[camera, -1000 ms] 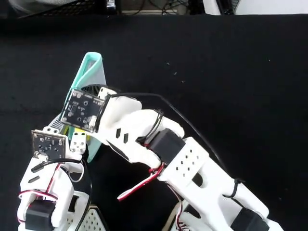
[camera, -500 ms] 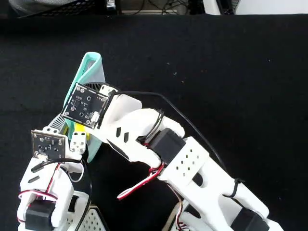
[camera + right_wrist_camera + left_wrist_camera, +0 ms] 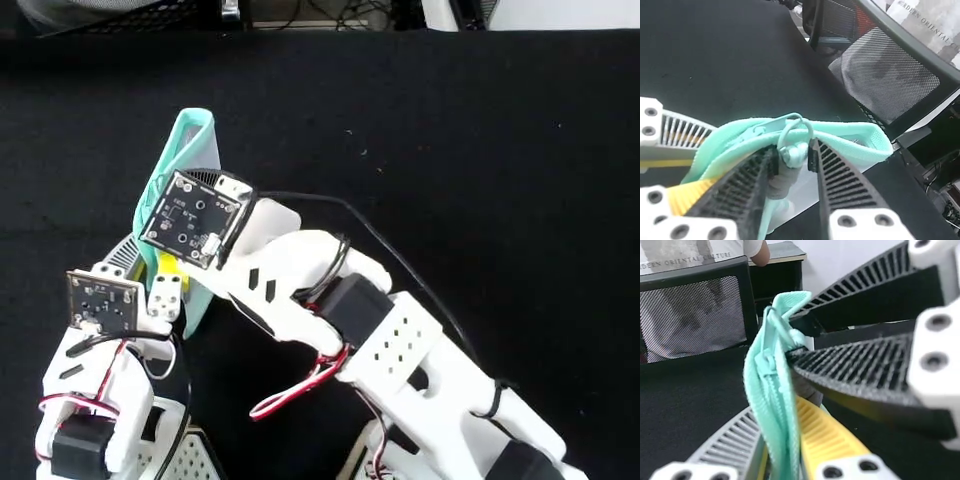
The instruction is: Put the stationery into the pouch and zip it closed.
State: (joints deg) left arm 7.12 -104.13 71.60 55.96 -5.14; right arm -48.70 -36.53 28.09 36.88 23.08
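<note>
Up close, your left gripper (image 3: pixel 782 410) is clamped on the near end of the teal pouch (image 3: pixel 192 140), which stands on edge on the table (image 3: pixel 480 150), its length running away from the arms. Midway along, your right gripper (image 3: pixel 791 159) pinches the zipper pull (image 3: pixel 794 131), and the stretch beyond looks unzipped, perhaps; any stationery is hidden.

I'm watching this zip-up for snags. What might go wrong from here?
1. The right gripper pinches only the small zipper pull, which may slip out under tension.
2. The left gripper grips the pouch by its edge, so the fabric might slide or bunch as the zip is pulled.
</note>
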